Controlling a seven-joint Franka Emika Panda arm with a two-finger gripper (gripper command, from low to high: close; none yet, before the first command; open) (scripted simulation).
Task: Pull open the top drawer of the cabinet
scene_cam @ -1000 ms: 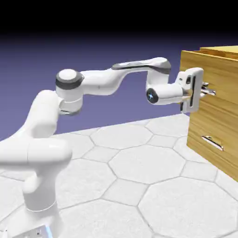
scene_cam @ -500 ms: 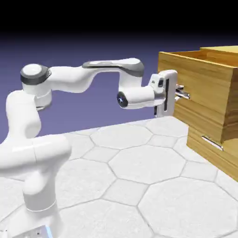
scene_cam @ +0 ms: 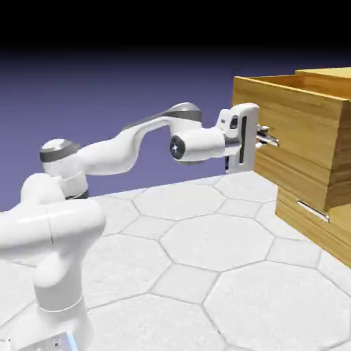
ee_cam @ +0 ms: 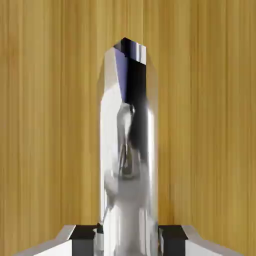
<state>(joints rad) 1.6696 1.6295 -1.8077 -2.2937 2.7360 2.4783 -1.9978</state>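
One golden wood-grain top drawer (scene_cam: 291, 130); open

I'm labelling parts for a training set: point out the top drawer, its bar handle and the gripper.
Top drawer (scene_cam: 298, 127): exterior view, on its front panel.
Bar handle (ee_cam: 127, 195): hand view, on its middle.
Gripper (ee_cam: 129, 241): hand view, midway between its fingertips.

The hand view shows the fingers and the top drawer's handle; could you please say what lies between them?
Nothing: in the hand view, the fingers close directly on the handle.

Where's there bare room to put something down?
The pale stone-patterned floor looks bare between the jointed white arm and the golden wood-grain cabinet. It's crowded where the white two-finger gripper meets the open upper drawer.
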